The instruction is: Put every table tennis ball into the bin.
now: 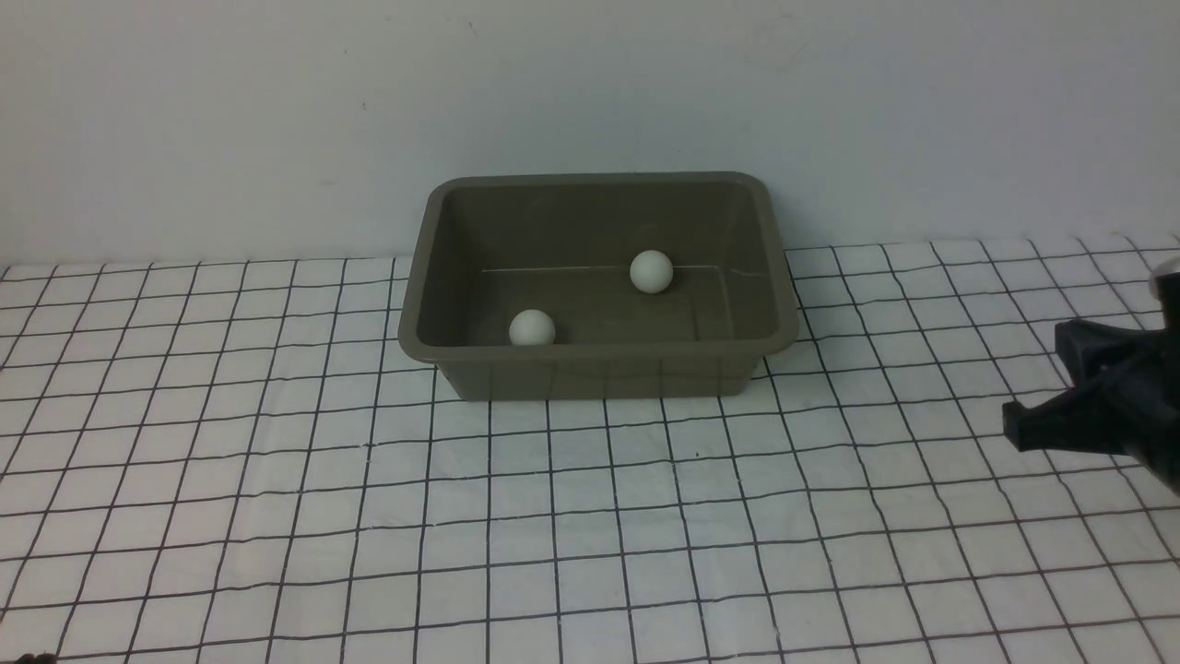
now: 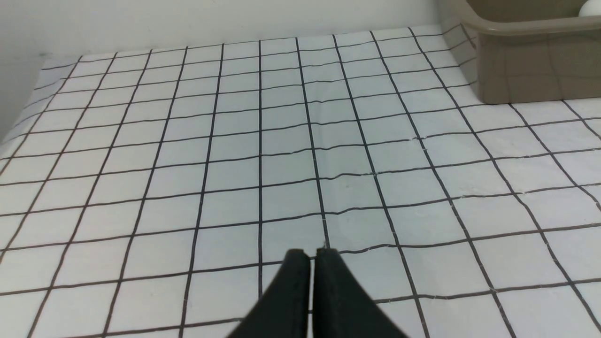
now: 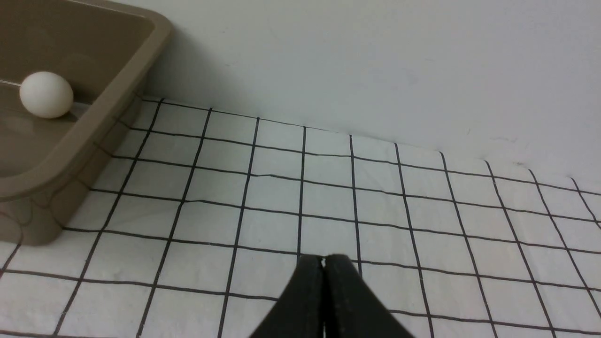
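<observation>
Balls: left ball, right ball, both inside bin.
Grippers: left gripper, right gripper closed, empty; I judge nothing left to carry.

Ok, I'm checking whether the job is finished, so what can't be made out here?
Front view: the bin's near rim hides the underside of the nearer ball; the frame edge cuts off the right end effector.
Left wrist view: the frame edge leaves a sliver of one ball.
Right wrist view: only the farther ball shows; the nearer is off-frame.
</observation>
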Motion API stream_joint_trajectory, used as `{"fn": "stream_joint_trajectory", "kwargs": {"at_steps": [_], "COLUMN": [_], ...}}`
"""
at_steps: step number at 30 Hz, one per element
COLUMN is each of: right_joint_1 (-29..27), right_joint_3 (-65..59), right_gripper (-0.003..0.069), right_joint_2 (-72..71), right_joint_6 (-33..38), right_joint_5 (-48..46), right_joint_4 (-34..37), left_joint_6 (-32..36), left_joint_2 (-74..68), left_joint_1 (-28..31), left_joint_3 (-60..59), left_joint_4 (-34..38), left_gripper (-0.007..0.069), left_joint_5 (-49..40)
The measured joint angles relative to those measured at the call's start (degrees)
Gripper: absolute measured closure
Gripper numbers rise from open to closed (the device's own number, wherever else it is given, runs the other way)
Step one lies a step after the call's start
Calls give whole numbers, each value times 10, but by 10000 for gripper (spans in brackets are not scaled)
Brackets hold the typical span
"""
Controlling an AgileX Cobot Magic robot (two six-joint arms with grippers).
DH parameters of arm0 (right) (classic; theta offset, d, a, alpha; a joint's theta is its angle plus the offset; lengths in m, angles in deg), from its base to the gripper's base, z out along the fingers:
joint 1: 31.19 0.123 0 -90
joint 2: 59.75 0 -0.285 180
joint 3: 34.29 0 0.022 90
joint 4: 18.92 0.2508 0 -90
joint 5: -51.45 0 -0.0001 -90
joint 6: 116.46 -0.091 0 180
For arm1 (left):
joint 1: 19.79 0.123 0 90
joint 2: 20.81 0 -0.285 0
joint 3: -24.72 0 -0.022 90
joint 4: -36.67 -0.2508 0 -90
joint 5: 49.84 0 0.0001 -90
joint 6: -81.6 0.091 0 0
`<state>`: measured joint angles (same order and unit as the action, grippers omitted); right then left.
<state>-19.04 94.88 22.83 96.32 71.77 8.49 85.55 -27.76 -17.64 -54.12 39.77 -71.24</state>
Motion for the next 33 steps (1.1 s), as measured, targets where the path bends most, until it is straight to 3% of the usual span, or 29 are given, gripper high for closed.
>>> {"fn": "stream_joint_trajectory", "kwargs": {"at_steps": [19,33], "right_joint_1": [0,-61], "right_joint_3": [0,-1], "right_gripper": [676,676], "right_joint_2": [-7,-271], "right_joint_6": [8,13], "right_joint_5": [-13,-270], "right_joint_4": [2,1], "left_joint_6": [0,0], "left_joint_2": [0,0], "left_joint_1": [0,0], "left_joint_3": [0,0], "left_joint_4": [0,0], "left_gripper": [629,629], "left_joint_5": [0,0]}}
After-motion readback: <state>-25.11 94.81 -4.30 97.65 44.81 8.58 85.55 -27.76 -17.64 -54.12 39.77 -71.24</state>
